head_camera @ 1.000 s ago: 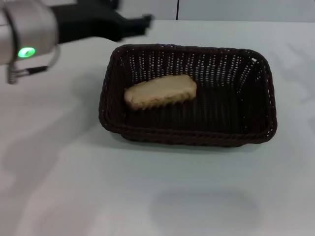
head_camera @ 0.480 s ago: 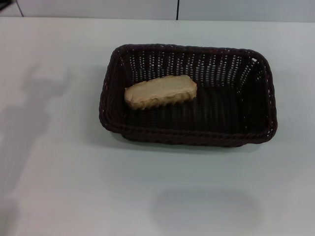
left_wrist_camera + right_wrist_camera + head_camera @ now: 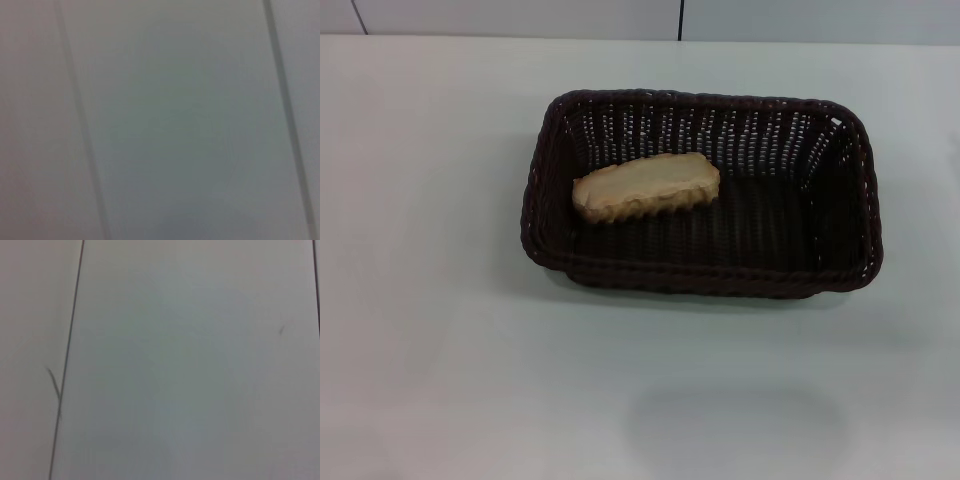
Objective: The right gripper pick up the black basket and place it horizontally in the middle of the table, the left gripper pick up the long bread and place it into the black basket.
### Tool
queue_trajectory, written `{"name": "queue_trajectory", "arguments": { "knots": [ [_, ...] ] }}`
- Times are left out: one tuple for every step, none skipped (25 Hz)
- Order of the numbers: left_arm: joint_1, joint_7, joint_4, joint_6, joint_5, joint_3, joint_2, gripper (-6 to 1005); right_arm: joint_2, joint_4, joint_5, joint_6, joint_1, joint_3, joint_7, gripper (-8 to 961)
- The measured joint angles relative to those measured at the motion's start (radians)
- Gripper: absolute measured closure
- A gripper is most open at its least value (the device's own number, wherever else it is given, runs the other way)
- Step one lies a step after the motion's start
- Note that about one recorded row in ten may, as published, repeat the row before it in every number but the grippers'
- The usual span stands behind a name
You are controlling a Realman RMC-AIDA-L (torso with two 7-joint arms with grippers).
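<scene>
The long bread [image 3: 646, 186] lies inside the black basket [image 3: 701, 272], toward its left end, the basket lengthwise mid-table [image 3: 440, 330]; both steps look done. Neither gripper shows.

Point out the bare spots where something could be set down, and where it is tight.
The table is bare left of the black basket, in front of it, and in a narrower strip behind it. Inside the basket, the right half of the floor is free; the long bread fills the left rear part. No pincer is in view.
</scene>
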Motion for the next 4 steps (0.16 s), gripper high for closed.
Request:
{"name": "queue_trajectory", "arguments": {
  "knots": [
    [0.0,0.0,0.0,0.0,0.0,0.0,0.0,134,0.0,0.0,0.0,0.0,0.0,0.0,0.0,411],
    [0.024,-0.013,-0.016,-0.054,-0.002,0.0,-0.001,133,-0.002,-0.002,0.001,-0.019,0.0,-0.01,-0.001,411],
    [0.041,-0.023,-0.034,-0.11,-0.001,0.008,-0.002,133,-0.002,-0.002,0.001,-0.019,0.0,-0.01,-0.001,411],
    [0.05,-0.03,-0.048,-0.156,-0.001,0.016,-0.002,133,-0.002,0.001,0.001,-0.036,0.0,-0.015,-0.003,411]
  ]
}}
